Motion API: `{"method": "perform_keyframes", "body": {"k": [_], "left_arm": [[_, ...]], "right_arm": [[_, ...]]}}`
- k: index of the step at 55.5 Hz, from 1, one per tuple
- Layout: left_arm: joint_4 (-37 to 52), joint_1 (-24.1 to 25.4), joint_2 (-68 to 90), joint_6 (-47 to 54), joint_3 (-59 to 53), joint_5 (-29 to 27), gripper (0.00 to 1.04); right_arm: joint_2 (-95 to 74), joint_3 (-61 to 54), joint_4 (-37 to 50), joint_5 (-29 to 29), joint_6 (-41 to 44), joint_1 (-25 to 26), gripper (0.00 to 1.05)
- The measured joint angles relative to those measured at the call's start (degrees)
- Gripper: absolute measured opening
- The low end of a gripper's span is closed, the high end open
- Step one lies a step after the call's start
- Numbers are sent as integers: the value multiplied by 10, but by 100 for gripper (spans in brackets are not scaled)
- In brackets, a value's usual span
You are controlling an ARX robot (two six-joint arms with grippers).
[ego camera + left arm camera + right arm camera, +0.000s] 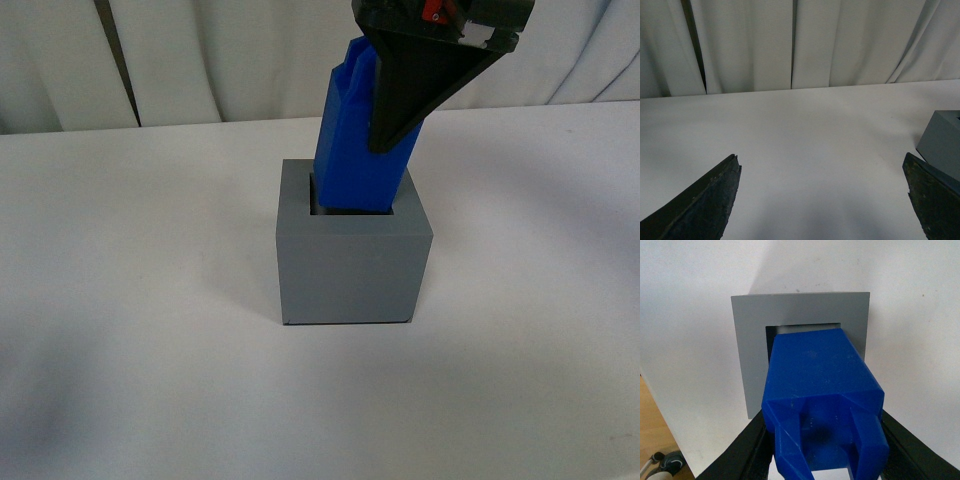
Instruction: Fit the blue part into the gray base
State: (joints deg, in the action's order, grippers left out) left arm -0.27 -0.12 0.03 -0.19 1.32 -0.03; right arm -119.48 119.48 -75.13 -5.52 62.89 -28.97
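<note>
The gray base stands on the white table in the middle of the front view. The blue part stands tilted with its lower end inside the base's square recess. My right gripper comes down from above and is shut on the blue part's upper end. In the right wrist view the blue part sits between the black fingers, its lower end in the gray base. My left gripper is open and empty over bare table, with the gray base's corner beside one fingertip.
White curtains hang behind the table's far edge. The white table surrounds the base. In the right wrist view the table's edge and a wooden floor show at one corner.
</note>
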Motion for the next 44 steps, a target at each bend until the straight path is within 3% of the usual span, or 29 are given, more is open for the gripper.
{"method": "perform_keyframes", "body": {"k": [44], "left_arm": [[0,0,0,0,0,0,99]], "right_arm": [[-19,34,-29,5,3,-6,48]]}}
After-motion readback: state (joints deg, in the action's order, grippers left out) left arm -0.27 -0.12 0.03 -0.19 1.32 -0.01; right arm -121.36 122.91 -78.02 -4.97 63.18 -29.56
